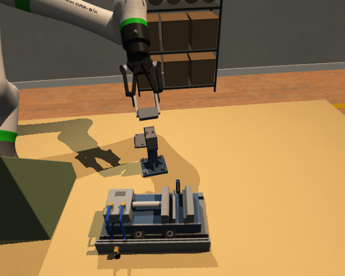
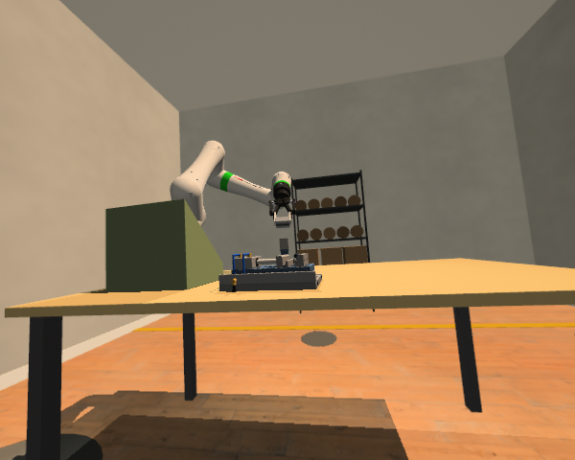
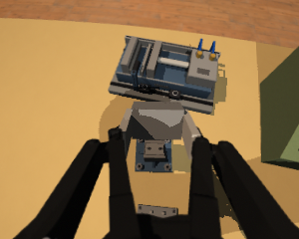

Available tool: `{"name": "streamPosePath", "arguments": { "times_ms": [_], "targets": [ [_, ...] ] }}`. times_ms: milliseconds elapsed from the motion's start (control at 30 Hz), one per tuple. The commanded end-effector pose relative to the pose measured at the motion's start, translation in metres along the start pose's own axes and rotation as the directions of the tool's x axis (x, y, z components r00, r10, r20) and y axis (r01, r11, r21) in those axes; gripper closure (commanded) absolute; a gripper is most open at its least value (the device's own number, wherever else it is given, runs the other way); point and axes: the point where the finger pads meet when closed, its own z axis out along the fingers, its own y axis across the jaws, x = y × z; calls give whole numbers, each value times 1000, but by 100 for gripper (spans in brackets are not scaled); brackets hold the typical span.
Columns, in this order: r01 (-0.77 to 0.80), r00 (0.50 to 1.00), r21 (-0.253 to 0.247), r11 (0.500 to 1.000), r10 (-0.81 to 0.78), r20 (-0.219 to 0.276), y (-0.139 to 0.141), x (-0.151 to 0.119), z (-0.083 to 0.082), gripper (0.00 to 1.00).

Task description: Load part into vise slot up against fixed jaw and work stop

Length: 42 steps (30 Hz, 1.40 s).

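Observation:
My gripper point(image 1: 148, 109) is shut on the part point(image 1: 148, 112), a grey block, and holds it in the air above the V-block point(image 1: 150, 137). The V-block stands on a dark post with a blue base. In the wrist view the part point(image 3: 156, 119) sits between my fingers, above the V-block point(image 3: 154, 150). The infeed plate point(image 1: 140, 140) is a small grey plate just behind the V-block, with nothing on it. The vise point(image 1: 154, 218) stands open nearer the front, with the air cylinder point(image 1: 119, 204) on its left and the black work stop point(image 1: 177, 186) at its far end. I cannot see the part's slot.
A large green box point(image 1: 24, 196) stands at the left by the robot base. A shelf rack with brown boxes point(image 1: 181, 44) stands behind the table. The vise also shows in the wrist view point(image 3: 164, 72).

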Motion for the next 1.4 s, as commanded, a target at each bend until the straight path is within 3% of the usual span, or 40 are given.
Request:
{"name": "streamPosePath", "arguments": {
  "times_ms": [0, 1367],
  "targets": [
    [0, 1000, 0, 1000, 0, 0, 0, -1, 1, 100],
    [0, 1000, 0, 1000, 0, 0, 0, -21, 22, 100]
  ]
}}
